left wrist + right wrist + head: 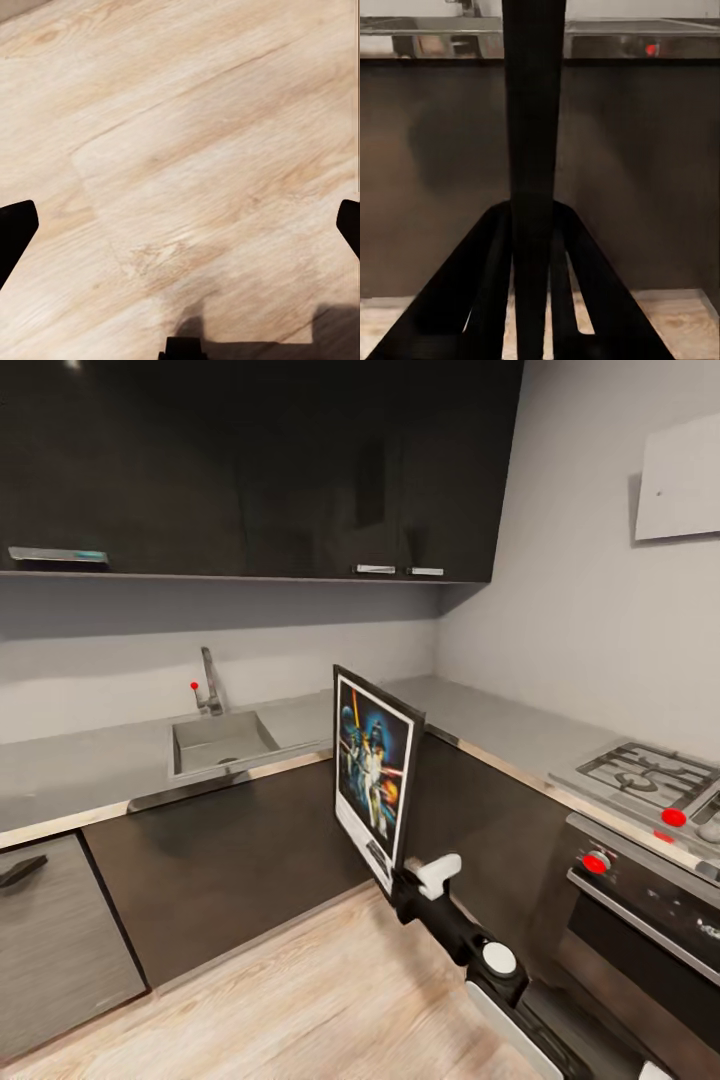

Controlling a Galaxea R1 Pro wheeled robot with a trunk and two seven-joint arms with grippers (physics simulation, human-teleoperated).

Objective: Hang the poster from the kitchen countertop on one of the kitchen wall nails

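Centre of head frame: poster (pixel 373 770) upright, clear of tabletop (pixel 90 770), clamped at lower corner by right pincer (pixel 400 880); left pincer (pixel 180 232) spread over floor (pixel 180 135); keep frame vertical, swing slowly seeking wall nail.

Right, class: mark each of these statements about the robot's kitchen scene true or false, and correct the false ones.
1. The right end effector is shut on the poster. True.
2. The poster lies flat on the kitchen countertop. False: it is held upright in the air in front of the lower cabinets, clear of the worktop.
3. The left end effector is open above the wood floor. True.
4. The sink is full of dishes. False: no dishes show in the basin.
5. The tap stands behind the sink. True.
6. The hob is at the head view's left. False: it is at the right.
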